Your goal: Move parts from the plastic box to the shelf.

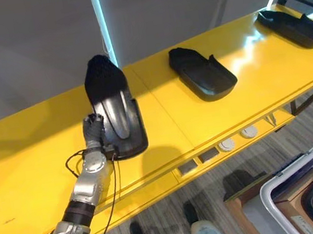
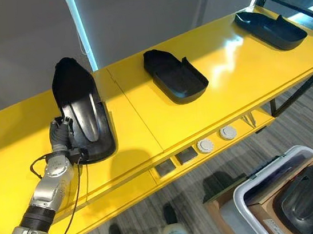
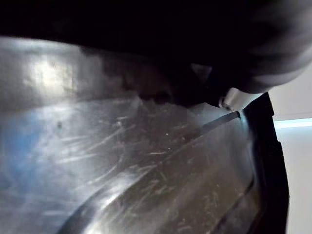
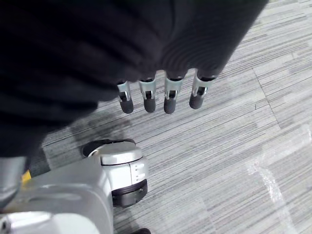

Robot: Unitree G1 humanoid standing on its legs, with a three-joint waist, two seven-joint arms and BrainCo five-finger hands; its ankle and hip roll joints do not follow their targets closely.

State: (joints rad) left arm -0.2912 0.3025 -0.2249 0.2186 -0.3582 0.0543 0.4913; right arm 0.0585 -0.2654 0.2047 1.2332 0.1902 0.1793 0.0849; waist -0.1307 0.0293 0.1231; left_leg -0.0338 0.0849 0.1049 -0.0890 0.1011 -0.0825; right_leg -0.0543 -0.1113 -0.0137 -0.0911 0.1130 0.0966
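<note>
The black part [image 1: 114, 114] is seen lying on the yellow shelf [image 1: 30, 162], touched at its near edge by the left hand [image 1: 94, 128], whose fingers are nearly closed. The placing step is judged nearly done. Next, withdrawal toward the plastic box [image 2: 253, 191] is called for; the right hand [image 4: 161, 97] hangs with relaxed fingers.

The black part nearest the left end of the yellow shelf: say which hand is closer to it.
Left. The left hand is against the near left edge of that black part on the yellow shelf. The right hand hangs over the grey floor, away from the shelf.
</note>
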